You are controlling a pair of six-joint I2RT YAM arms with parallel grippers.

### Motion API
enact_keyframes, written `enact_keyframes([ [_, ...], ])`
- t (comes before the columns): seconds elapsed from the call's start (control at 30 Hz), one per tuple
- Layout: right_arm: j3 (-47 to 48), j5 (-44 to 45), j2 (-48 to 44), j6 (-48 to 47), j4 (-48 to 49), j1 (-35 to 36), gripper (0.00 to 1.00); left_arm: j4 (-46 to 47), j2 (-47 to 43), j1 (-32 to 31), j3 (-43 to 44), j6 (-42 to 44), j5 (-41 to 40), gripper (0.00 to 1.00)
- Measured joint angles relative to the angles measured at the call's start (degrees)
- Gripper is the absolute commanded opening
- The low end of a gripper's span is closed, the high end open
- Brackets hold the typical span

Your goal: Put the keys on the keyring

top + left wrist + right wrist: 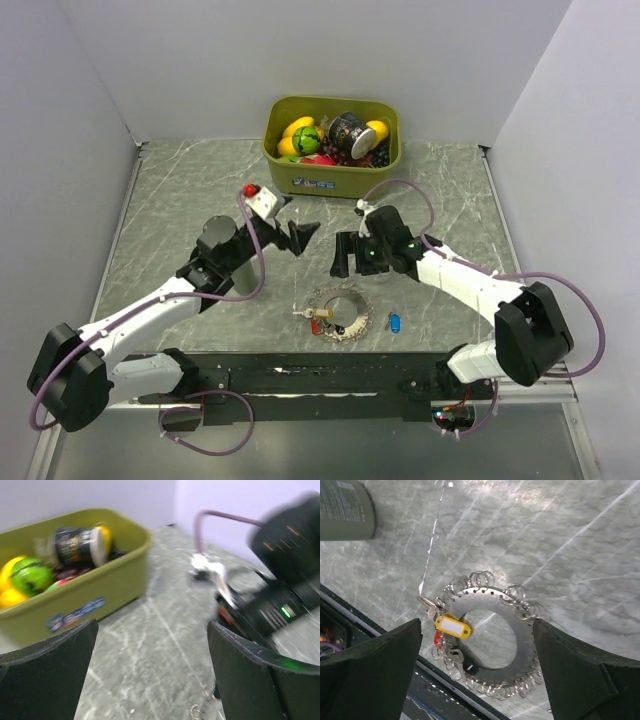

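Observation:
The keyring (338, 315), a flat silvery ring edged with many small wire loops, lies on the marble table near the front rail. In the right wrist view the keyring (520, 630) lies below the open right gripper (476, 630), with a yellow-tagged key (452, 626) and a red-tagged key (437, 637) at its left edge. A blue-tagged key (393, 322) lies alone to the ring's right. My left gripper (297, 240) hangs open and empty behind the ring, and my right gripper (343, 258) is close beside it. The left gripper (152, 630) has only bare table between its fingers.
An olive-green bin (330, 180) of toys and a can stands at the back centre, also in the left wrist view as the bin (100, 580). The black front rail (330, 375) runs just below the ring. The right arm (280, 595) looms close on the left gripper's right.

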Motion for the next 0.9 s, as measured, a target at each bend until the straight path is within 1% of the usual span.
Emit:
enact_keyframes([
  [0.1,0.8,0.7,1.3,1.6,-0.2,1.3,0.86,-5.1,0.0,0.0,3.1,-3.8,-7.7,0.96],
  [0.17,0.8,0.7,1.8,2.6,-0.2,1.8,0.84,-8.3,0.2,0.0,4.9,-7.0,-12.5,0.96],
  [0.2,0.8,0.7,2.1,3.3,-0.2,1.9,0.79,-10.3,0.4,0.0,6.0,-8.6,-14.9,0.96],
  [0.23,0.8,0.7,2.4,3.9,-0.1,2.0,0.78,-12.3,0.7,0.0,7.2,-10.0,-16.9,0.96],
  [0.33,0.8,0.5,3.4,5.6,0.1,2.0,0.74,-18.1,2.0,0.1,10.8,-13.9,-21.3,0.96],
  [0.4,0.8,0.2,4.4,6.4,0.7,2.0,0.71,-21.9,3.2,0.1,13.3,-15.6,-22.7,0.96],
  [0.47,0.8,0.0,5.7,7.4,1.1,2.0,0.69,-25.4,4.8,0.1,16.0,-16.9,-23.5,0.96],
  [0.6,0.8,-0.1,8.5,9.3,1.6,2.0,0.65,-29.5,7.0,0.2,18.0,-18.4,-22.8,0.96],
  [0.67,0.8,0.0,9.7,10.3,1.6,2.0,0.65,-30.6,7.6,0.3,18.0,-19.1,-21.4,0.96],
  [0.73,0.7,0.3,10.3,11.2,1.5,2.0,0.62,-31.2,8.2,0.4,18.0,-19.6,-19.8,0.96],
  [0.9,0.7,0.3,10.4,13.5,2.0,2.0,0.53,-31.9,9.2,0.5,18.0,-20.5,-16.8,0.96],
])
